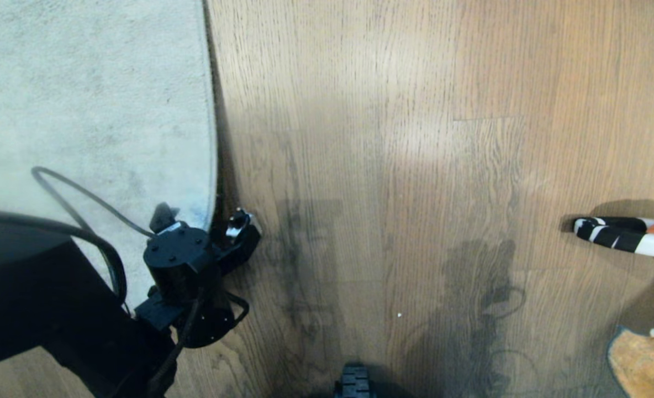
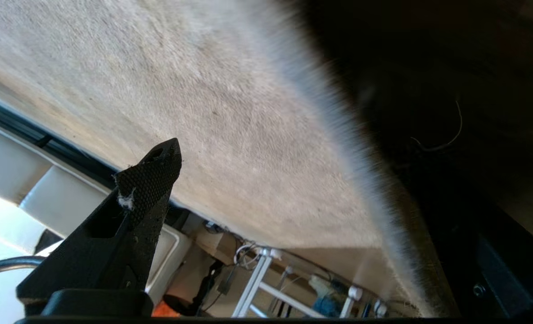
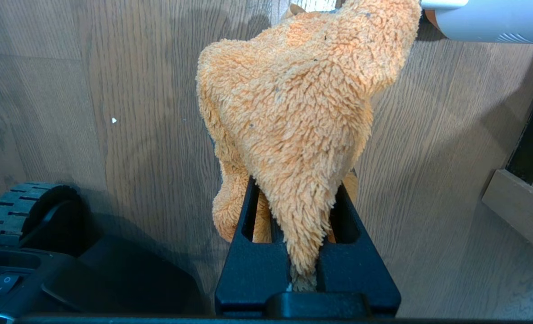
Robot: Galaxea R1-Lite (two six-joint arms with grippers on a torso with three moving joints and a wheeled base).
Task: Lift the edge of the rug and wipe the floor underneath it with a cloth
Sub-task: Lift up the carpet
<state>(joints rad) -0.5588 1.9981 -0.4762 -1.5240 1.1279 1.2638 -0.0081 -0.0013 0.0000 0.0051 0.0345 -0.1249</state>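
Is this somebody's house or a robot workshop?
Probably a room in a home: brown wood-plank floor, a big pale grey rug, and what looks like a pale sofa beyond the rug. A metal frame there hints it might be a test room.

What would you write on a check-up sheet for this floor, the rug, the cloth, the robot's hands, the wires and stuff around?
Surface: brown wood floor, bare beside the rug.
Job's things: grey rug edge lying on the floor; orange cloth off the rug.
Clutter: small white speck; black-and-white striped tube at the right.
Grippers: left gripper open at the rug edge, one finger over the pile; right gripper shut on the cloth.
Cables: black cable looping over the rug.
Surroundings: robot's wheel at the bottom edge.
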